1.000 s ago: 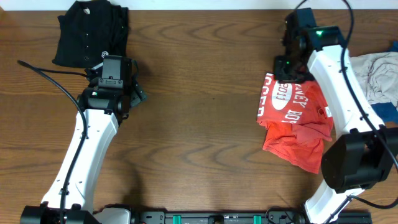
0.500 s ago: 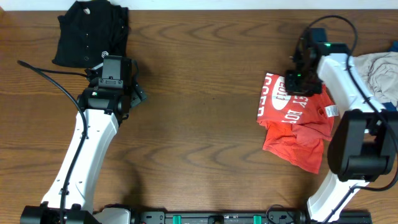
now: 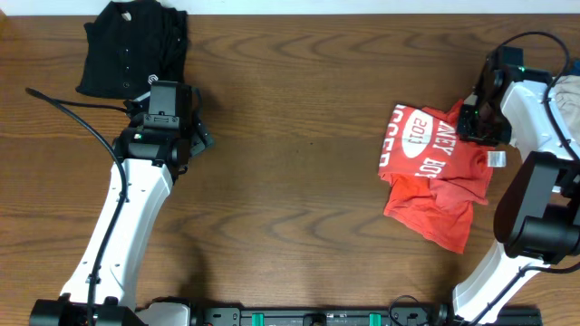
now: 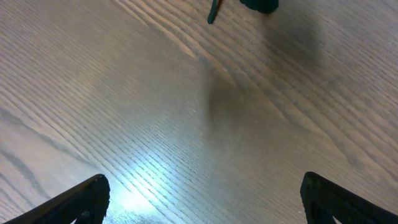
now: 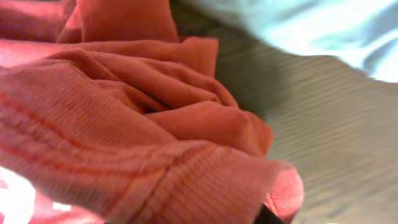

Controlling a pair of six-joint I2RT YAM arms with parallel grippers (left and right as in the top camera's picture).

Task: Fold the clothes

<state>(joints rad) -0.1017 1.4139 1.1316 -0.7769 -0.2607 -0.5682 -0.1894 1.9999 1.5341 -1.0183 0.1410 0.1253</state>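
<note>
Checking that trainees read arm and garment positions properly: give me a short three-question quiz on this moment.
1. True or false: the left fingers stand open over bare table.
2. Short answer: which garment lies nearer the left arm, the black shirt or the red T-shirt?
3. Pick one: the right fingers are A) on the black shirt, B) at the red T-shirt's edge, C) over bare wood mid-table.
Key: 1 true; 2 black shirt; 3 B.
</note>
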